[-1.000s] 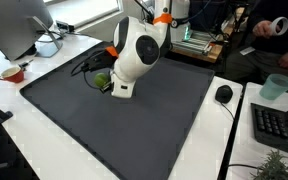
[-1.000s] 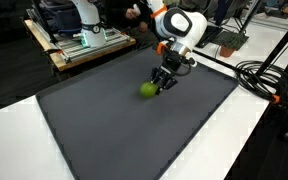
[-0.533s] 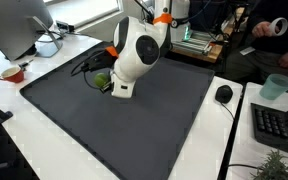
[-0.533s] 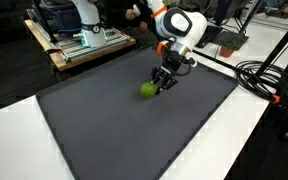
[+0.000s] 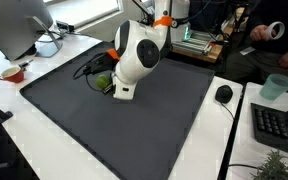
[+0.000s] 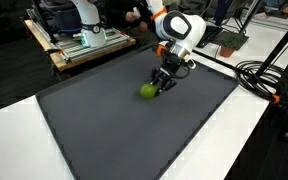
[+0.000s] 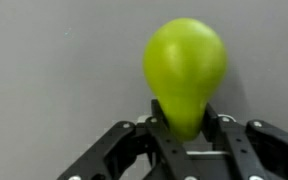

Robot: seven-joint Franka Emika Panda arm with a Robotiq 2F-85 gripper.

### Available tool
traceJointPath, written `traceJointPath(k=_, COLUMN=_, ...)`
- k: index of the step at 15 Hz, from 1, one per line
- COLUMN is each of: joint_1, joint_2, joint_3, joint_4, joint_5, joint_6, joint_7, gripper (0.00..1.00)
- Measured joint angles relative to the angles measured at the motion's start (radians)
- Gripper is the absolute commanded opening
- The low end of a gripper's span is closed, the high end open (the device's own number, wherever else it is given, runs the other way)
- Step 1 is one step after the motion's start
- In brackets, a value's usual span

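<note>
Pear (image 6: 147,90) on the mat (image 6: 104,130), narrow end between the fingers of the pincer (image 7: 187,122); mouse (image 5: 224,94) on the tabletop (image 5: 209,150) beside the mat, keyboard (image 5: 279,125) just beyond.

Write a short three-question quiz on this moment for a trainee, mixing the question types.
1. True or false: in the wrist view, the black pincer is closed on the narrow end of the smooth green pear-shaped fruit.
2. Multiple choice: what lies beneath the fruit? A) a dark grey mat B) a wooden tray C) a white plate
3. Fill the gap: in an exterior view, the black computer mouse sits off the mat on the ____ table.

Key: 1 true; 2 A; 3 white.
</note>
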State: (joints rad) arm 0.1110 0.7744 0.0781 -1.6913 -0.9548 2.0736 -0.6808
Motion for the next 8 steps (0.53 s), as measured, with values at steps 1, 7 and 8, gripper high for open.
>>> traceJointPath(k=1, joint_1=-0.001, joint_2=0.005, joint_3=0.0, joint_4=0.002, joint_5=0.0, joint_6=0.0, joint_7=-0.001, gripper=0.65)
traceJointPath(k=7, joint_1=-0.002, joint_2=0.015, joint_3=0.001, joint_4=0.006, joint_5=0.0, joint_6=0.0, joint_7=-0.011, gripper=0.98)
traceJointPath(k=8, joint_1=-0.002, joint_2=0.015, joint_3=0.001, joint_4=0.006, joint_5=0.0, joint_6=0.0, joint_7=-0.015, gripper=1.0)
